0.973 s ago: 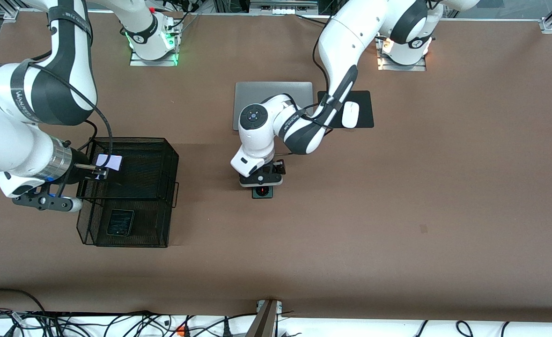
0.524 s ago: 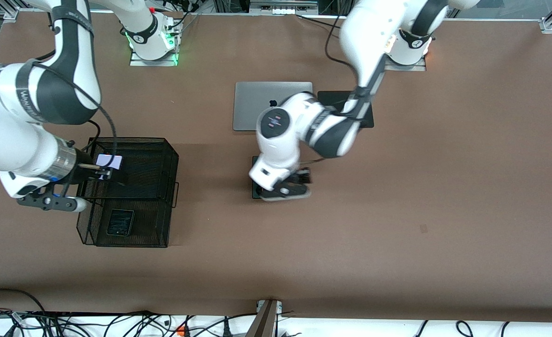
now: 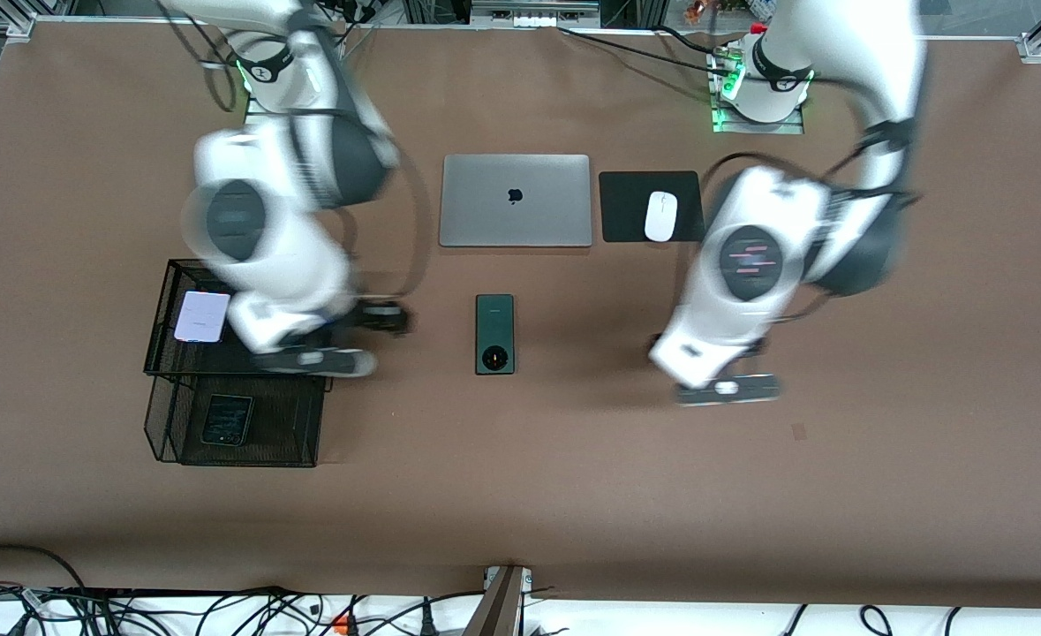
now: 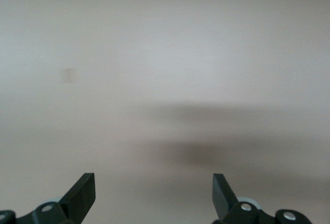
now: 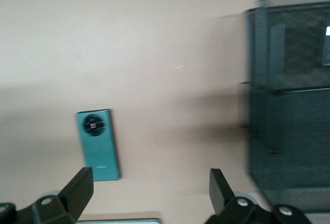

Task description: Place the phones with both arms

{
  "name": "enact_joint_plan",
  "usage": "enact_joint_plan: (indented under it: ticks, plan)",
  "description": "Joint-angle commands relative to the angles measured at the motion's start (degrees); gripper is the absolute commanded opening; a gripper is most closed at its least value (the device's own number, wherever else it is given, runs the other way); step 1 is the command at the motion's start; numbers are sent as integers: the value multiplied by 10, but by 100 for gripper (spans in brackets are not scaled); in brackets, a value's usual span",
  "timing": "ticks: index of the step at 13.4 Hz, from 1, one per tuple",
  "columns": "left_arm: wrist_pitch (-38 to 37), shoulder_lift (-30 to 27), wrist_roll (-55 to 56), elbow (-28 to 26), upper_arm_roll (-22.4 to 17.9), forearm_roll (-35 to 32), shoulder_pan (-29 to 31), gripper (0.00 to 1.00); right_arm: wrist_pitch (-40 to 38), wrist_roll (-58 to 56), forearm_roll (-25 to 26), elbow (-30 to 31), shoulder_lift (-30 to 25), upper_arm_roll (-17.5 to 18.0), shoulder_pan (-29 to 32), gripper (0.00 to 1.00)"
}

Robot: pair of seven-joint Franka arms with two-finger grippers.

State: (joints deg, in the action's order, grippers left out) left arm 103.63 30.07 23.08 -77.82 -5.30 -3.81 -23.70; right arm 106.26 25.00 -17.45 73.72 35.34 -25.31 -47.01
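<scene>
The dark green phone (image 3: 494,334) (image 5: 98,144) lies flat on the table, nearer the front camera than the laptop. A pale lilac phone (image 3: 202,316) rests in the upper tray of the black mesh basket (image 3: 246,452) (image 5: 289,131). The black phone (image 3: 227,420) lies in the basket's lower compartment. My right gripper (image 3: 383,318) (image 5: 149,188) hangs open and empty over the table between the basket and the green phone. At the left arm's end of the table, my left gripper (image 3: 754,349) (image 4: 153,190) is open and empty over bare table.
A closed silver laptop (image 3: 516,200) lies toward the robots' bases from the green phone. Beside it a white mouse (image 3: 660,215) sits on a black pad (image 3: 626,208). Cables run along the table's edge closest to the front camera.
The right gripper has left the lilac phone in the basket and swung out toward the table's middle. The left gripper has pulled off the green phone toward its own end.
</scene>
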Motion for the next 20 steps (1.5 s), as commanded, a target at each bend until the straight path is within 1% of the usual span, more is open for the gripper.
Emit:
enact_joint_plan:
  ticks: [1, 3, 5, 8, 9, 10, 12, 16, 18, 20]
  plan:
    - [-46, -98, -122, -59, 9, 11, 78, 100, 59, 30, 3, 1, 46, 45, -15, 99]
    - [-72, -135, -185, -59, 9, 11, 129, 100, 93, 31, 2, 3, 79, 69, -18, 99]
    - [-90, -161, -236, -59, 9, 11, 167, 100, 124, 24, 4, 4, 109, 89, -18, 99]
    - [-112, -194, -294, -58, 10, 12, 213, 100, 183, 25, 4, 8, 138, 107, -19, 99]
    - [-119, -200, -299, -57, 10, 13, 221, 100, 187, 24, 8, 9, 146, 110, -19, 99]
    - [-120, -205, -298, -55, 9, 13, 223, 100, 188, 23, 12, 9, 153, 110, -23, 99]
    - [-133, -222, -298, -56, 8, 15, 223, 100, 187, 0, 40, 13, 156, 110, -26, 99]
    - [-164, -256, -294, -56, 18, 27, 221, 100, 198, -6, 41, 22, 165, 111, -37, 99]
    - [-169, -257, -290, -56, 27, 27, 221, 100, 208, -5, 41, 22, 170, 111, -38, 99]
    - [-172, -257, -290, -56, 27, 27, 221, 100, 218, -6, 42, 26, 179, 111, -39, 99]
